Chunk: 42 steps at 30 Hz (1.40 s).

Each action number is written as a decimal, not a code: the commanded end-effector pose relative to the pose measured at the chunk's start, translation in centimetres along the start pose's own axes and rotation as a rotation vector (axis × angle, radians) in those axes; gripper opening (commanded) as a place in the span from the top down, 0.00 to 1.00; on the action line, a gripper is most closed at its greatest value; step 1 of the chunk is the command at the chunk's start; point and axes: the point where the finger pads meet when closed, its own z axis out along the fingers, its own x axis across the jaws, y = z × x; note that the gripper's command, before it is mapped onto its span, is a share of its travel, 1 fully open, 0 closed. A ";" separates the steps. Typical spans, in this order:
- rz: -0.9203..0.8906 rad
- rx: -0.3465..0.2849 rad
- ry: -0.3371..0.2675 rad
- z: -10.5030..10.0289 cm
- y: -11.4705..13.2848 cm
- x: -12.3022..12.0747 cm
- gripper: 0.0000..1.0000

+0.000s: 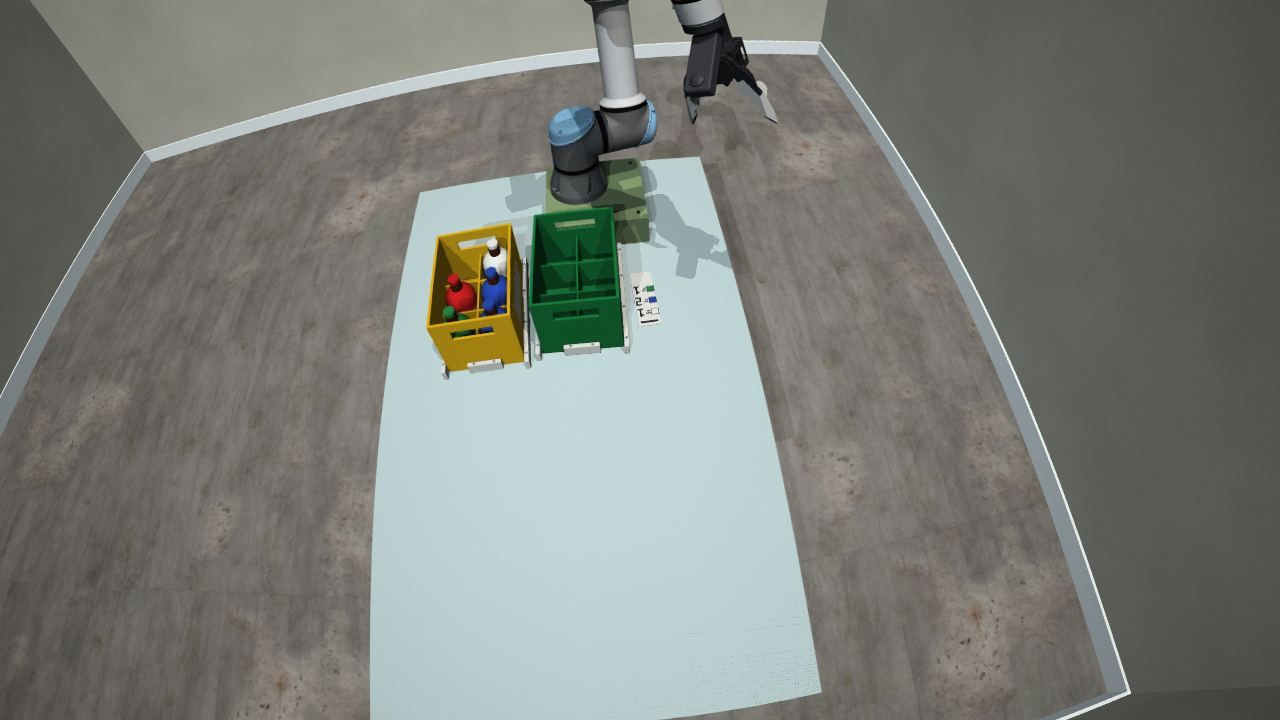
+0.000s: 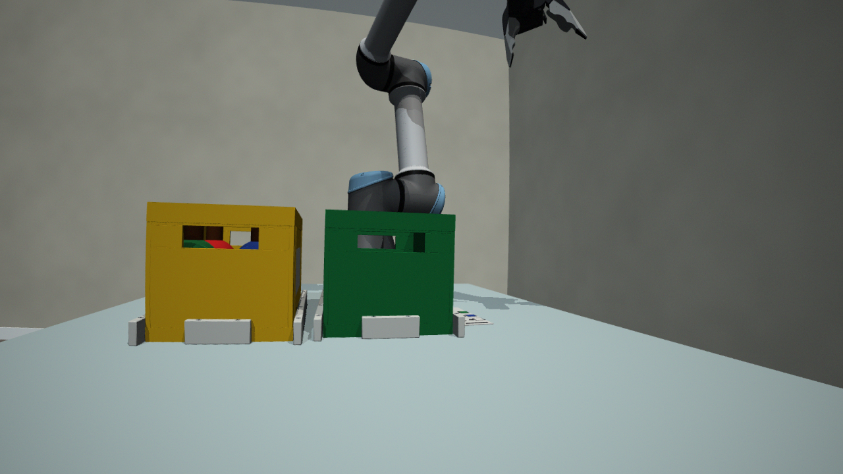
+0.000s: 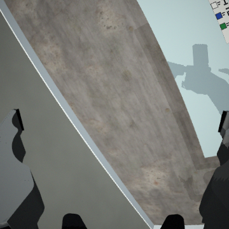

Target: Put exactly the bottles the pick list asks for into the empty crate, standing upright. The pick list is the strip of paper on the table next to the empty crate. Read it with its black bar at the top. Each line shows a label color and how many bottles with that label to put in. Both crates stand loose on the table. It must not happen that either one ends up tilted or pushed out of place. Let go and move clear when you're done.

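A yellow crate [image 1: 478, 300] stands on the table and holds several bottles: a red one [image 1: 458, 293], a blue one [image 1: 493, 291], a white one [image 1: 494, 257] and a green one [image 1: 452, 317]. The green crate [image 1: 575, 282] to its right is empty. The pick list [image 1: 645, 299] lies flat right of the green crate, with green, blue and white squares; its corner also shows in the wrist view [image 3: 220, 16]. My gripper [image 1: 729, 107] is open and empty, high up beyond the far right of the table, far from both crates. It also shows in the exterior view [image 2: 544, 35].
The arm's base [image 1: 595, 183] stands on a green block just behind the green crate. Small white blocks [image 2: 217, 330] sit against the crates' feet. Grey walls enclose the floor around the table.
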 end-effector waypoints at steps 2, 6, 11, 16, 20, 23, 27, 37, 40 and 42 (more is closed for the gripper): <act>0.000 0.001 -0.001 0.0 0.0 0.0 0.00; 0.000 0.001 -0.001 0.0 0.0 0.0 0.00; 0.000 0.001 -0.001 0.0 0.0 0.0 0.00; 0.000 0.001 -0.001 0.0 0.0 0.0 0.00; 0.000 0.000 -0.001 1.4 0.0 0.5 0.62; 0.000 0.000 -0.001 2.8 -0.1 1.0 0.62; -0.001 0.000 -0.001 4.7 -0.2 1.6 0.62; -0.001 0.000 -0.001 8.5 -0.4 2.9 0.62; -0.001 0.000 -0.001 10.0 -0.4 3.4 0.62; -0.001 0.000 -0.001 10.9 -0.5 3.7 0.62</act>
